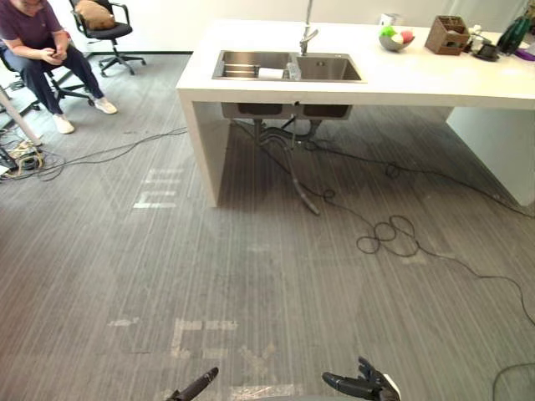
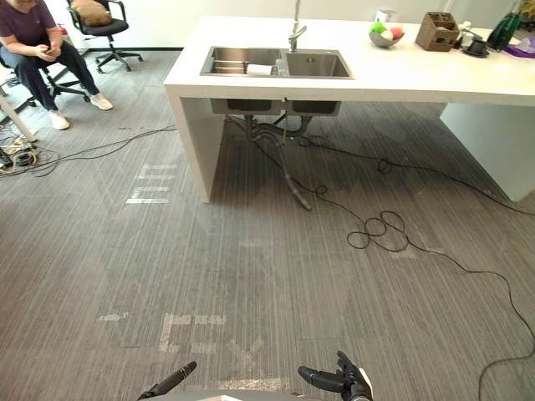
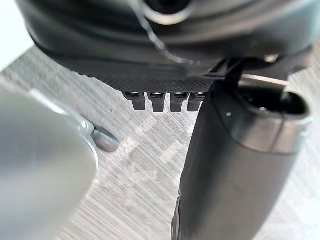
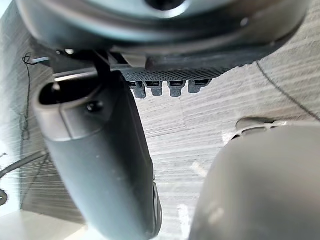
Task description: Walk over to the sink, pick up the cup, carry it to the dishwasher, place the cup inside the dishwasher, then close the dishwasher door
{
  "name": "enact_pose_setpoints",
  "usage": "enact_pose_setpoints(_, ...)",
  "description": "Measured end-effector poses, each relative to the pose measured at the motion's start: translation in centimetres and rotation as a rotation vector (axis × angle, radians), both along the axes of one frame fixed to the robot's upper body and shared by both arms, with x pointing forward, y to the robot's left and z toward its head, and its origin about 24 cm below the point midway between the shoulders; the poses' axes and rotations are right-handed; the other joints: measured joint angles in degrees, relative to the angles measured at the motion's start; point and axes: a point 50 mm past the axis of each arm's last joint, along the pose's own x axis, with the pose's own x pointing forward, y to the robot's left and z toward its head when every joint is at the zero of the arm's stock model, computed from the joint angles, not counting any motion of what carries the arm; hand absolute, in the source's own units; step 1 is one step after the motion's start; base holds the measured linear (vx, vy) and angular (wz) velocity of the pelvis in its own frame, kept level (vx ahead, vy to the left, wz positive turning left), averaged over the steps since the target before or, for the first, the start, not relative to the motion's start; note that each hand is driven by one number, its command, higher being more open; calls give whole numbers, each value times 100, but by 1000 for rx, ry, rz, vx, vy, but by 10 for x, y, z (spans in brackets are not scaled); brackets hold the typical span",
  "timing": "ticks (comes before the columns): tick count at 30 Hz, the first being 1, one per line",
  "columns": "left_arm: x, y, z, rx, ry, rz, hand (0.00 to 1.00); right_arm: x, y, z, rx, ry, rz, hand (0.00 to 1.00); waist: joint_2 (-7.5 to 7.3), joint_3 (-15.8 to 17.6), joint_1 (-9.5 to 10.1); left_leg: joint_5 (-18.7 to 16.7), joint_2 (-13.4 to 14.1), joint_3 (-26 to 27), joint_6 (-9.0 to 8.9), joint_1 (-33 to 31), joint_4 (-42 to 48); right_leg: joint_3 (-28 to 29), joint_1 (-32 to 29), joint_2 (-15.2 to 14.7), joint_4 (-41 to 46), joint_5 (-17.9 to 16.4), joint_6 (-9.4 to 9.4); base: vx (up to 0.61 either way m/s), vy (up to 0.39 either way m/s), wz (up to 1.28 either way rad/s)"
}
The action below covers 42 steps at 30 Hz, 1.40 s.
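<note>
A white counter [image 1: 251, 88] stands ahead across the grey floor, with a steel double sink [image 1: 322, 68] and a tap [image 1: 307, 35] set into it. A small clear cup [image 1: 293, 71] stands at the divider between the basins, next to a white item [image 1: 270, 73]. My left hand [image 1: 194, 386] and right hand [image 1: 364, 386] hang low at the near edge, far from the counter. Both are open, with straight fingers [image 3: 162, 101] holding nothing. The right hand's fingers [image 4: 165, 88] also point at bare floor.
Black cables [image 1: 389, 234] loop on the floor under and right of the counter. A person [image 1: 38, 42] sits on a chair at the far left beside an office chair [image 1: 104, 29]. A fruit bowl [image 1: 395, 38], a brown box [image 1: 446, 35] and a bottle [image 1: 513, 35] stand on the counter.
</note>
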Motion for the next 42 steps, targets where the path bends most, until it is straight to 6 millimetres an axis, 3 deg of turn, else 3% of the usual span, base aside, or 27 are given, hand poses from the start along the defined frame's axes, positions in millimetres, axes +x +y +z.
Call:
enact_pose_setpoints(2,-3,2,0,0,-17,72,100,-3,2,1,63,-48,-88,100,-106,62,16,-70,-114,149,137,42,2,-27,-471,-387,1333,-459,255,2,36,36)
enact_pose_setpoints(3,-6,2,0,0,-16,95,100,-2,0,2,72,-63,-95,100,-95,82,22,-88,-117,171,164,49,14,38,-693,-432,1780,-461,259,24,76,-2)
enact_pose_setpoints(5,-19,7,-1,0,4,178,100,8,4,5,109,-142,-113,100,-128,265,15,-229,-141,210,272,154,155,175,-1514,-738,3553,-285,51,72,82,-15)
enact_pose_setpoints(7,-28,10,-1,6,26,210,100,7,7,6,128,-171,-118,100,-211,364,7,-359,-76,202,327,292,312,294,-1901,-755,4264,-537,70,140,30,5)
enact_pose_setpoints(9,-26,9,-1,3,25,222,100,3,6,6,121,-176,-123,100,-166,426,-17,-493,63,123,234,388,464,75,-2024,-646,3500,-691,27,239,17,19)
enact_pose_setpoints(11,-19,7,-1,-3,13,223,100,6,4,8,111,-193,-136,100,-106,476,-67,-626,236,92,154,432,527,-16,-2101,-411,2286,-540,-2,296,-48,12)
enact_pose_setpoints(14,-11,7,0,-5,3,178,100,3,5,7,108,-192,-191,100,-71,534,-135,-1030,499,128,-116,745,619,108,-2127,-87,335,512,4,376,-148,0)
enact_pose_setpoints(16,-10,7,0,-7,-1,171,100,-6,6,6,109,-174,-216,100,-77,540,-140,-1405,531,123,-222,967,814,347,-2153,-126,457,594,-35,418,-222,2)
enact_pose_setpoints(17,-8,5,0,-15,-16,185,100,-11,4,6,114,-166,-240,100,-18,557,-154,-1777,625,117,-278,1109,1032,403,-2251,-144,975,781,-247,459,-275,11)
enact_pose_setpoints(19,-5,-3,-1,-44,-34,217,100,-14,-1,8,103,-176,-269,100,229,441,-256,-1945,920,137,-361,1237,1155,272,-2455,36,1689,719,-376,559,-330,14)
enact_pose_setpoints(20,1,-6,-1,-57,-47,220,100,-9,-5,9,98,-185,-266,100,290,444,-248,-1832,1098,242,-409,1148,1541,239,-2424,200,1827,481,-636,655,-403,-7)
enact_pose_setpoints(24,17,-7,2,-55,-101,180,100,-2,-7,11,105,-203,-242,100,398,433,-281,-778,1591,267,-652,208,3854,244,-1890,659,1436,137,-850,509,-290,-21)
enact_pose_setpoints(25,23,-7,4,-47,-137,166,100,0,-9,13,101,-212,-222,100,469,466,-271,-442,1854,277,-788,-320,5052,291,-1532,860,1116,59,-963,625,-225,-30)
enact_pose_setpoints(26,32,-5,8,-25,-189,131,100,2,-10,14,102,-217,-210,100,490,494,-266,-616,1986,281,-782,-821,6130,396,-1145,1021,825,38,-1100,619,-200,-34)
enact_pose_setpoints(28,47,-4,17,27,-261,50,100,4,-7,14,109,-222,-191,100,426,543,-207,-927,1908,278,-807,-1295,6762,534,-591,1111,462,-3,-1174,482,-120,-39)
enact_pose_setpoints(30,90,-2,47,168,-449,-100,100,10,-5,16,119,-243,-153,100,345,591,-78,-1325,1700,509,-729,-1879,6416,744,-2,1112,60,8,-1154,447,-77,-44)
enact_pose_setpoints(31,114,1,71,283,-550,-148,100,17,-2,18,129,-265,-127,100,301,616,-37,-1437,1650,772,-606,-2083,5954,857,181,1083,-76,5,-1152,356,4,-51)
enact_pose_setpoints(32,142,7,113,433,-721,-162,100,27,1,22,141,-303,-94,100,218,670,24,-1497,1550,1226,-519,-2283,5132,997,376,961,-211,-27,-1110,455,51,-57)
enact_pose_setpoints(33,162,13,159,602,-886,-160,100,34,0,25,135,-330,-58,100,141,694,15,-1444,1394,1707,-533,-2427,4278,1084,550,776,-264,-137,-1036,462,76,-45)
enact_pose_setpoints(34,168,14,181,686,-967,-146,100,34,-2,27,123,-337,-44,100,130,694,14,-1336,1291,1929,-583,-2458,3756,1111,657,671,-286,-212,-980,476,114,-30)
enact_pose_setpoints(36,177,16,255,948,-1244,-1,100,28,-11,27,85,-332,-39,100,261,627,17,-696,1138,2191,-562,-2644,2438,1186,1141,511,-400,-603,-671,594,225,-20)
enact_pose_setpoints(37,176,16,269,1002,-1298,40,100,24,-14,27,74,-318,-44,100,344,566,19,-614,1146,2174,-511,-2687,2248,1198,1252,510,-385,-741,-607,654,316,-27)
enact_pose_setpoints(38,172,17,288,1112,-1374,111,100,14,-17,22,62,-272,-60,100,324,429,74,-131,1071,2116,-128,-2674,2370,1312,1391,353,-211,-1092,-508,630,284,-45)
enact_pose_setpoints(39,164,20,297,1198,-1401,178,100,4,-16,17,59,-228,-87,100,239,244,121,-59,906,2072,-22,-2677,2548,1413,1299,138,189,-1275,-362,638,279,-51)
enact_pose_setpoints(40,162,21,298,1221,-1396,211,100,2,-15,16,60,-213,-93,100,272,189,135,-20,853,2012,105,-2660,2576,1438,1169,98,497,-1277,-338,648,264,-39)
enact_pose_setpoints(41,161,26,299,1254,-1376,262,100,-5,-7,11,84,-180,-108,100,182,129,141,-17,705,1980,428,-2496,2572,1457,933,-33,1277,-1224,-233,516,223,-3)
enact_pose_setpoints(42,163,30,299,1262,-1361,284,100,-12,2,7,110,-154,-130,100,71,93,103,-121,573,1979,429,-2297,2531,1455,778,-157,1938,-1082,19,642,261,12)
